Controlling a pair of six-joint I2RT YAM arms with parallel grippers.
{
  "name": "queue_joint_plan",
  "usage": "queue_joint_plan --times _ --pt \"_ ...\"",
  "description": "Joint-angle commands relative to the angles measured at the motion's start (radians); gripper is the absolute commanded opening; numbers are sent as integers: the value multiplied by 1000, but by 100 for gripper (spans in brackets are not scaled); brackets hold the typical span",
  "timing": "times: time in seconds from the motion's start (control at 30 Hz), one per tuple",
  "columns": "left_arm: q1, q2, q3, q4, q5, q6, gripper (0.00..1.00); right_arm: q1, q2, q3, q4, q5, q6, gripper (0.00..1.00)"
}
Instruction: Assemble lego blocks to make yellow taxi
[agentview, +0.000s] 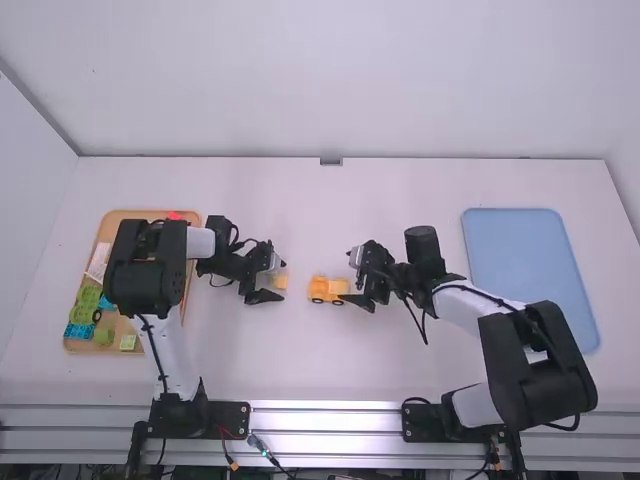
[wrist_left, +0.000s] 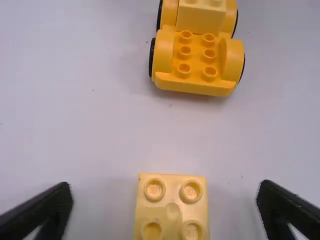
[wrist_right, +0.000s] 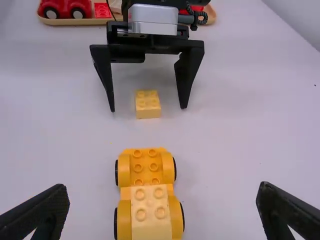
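Left tool (agentview: 283, 281) astride loose yellow block (wrist_left: 172, 212)

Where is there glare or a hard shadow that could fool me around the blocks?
High view: bright streaks on the metal rail, away from the blocks; left wrist view: a soft, faint shadow along the edge of the wheeled base, no glare hiding its studs; right wrist view: diffuse shading on the table near the left claw, nothing hard-edged.
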Motion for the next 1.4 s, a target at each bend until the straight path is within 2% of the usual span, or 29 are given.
queue_joint_plan --times 0.0,0.07,0.17,0.3,0.6,0.77,0.93,1.03,1.2,1.37 --pt "-1 24 2 -3 -44 -9 70 6 -24 -9 2 -16 6 99" --pt "-1 24 2 -5 -76 -8 57 10 -24 -9 5 -17 7 99" --pt "-2 24 0 -9 -89 -8 47 3 -24 -9 7 -17 8 99" --pt "1 24 -10 10 -80 -8 44 0 -24 -9 8 -17 8 99" --pt "-1 23 -39 21 -90 18 53 1 -24 -9 8 -17 8 99" --pt "-1 23 -37 21 -89 19 45 1 -24 -9 8 -17 8 99" --pt "-1 23 -38 19 -89 18 21 1 -24 -9 9 -17 7 99" --pt "-1 23 -35 18 -89 11 14 1 -24 -9 16 -17 9 99" --pt "-2 20 4 -57 -43 11 8 1 -24 -9 15 -16 10 99" --pt "-3 -6 45 -138 19 12 8 1 -22 -10 12 -5 42 99"
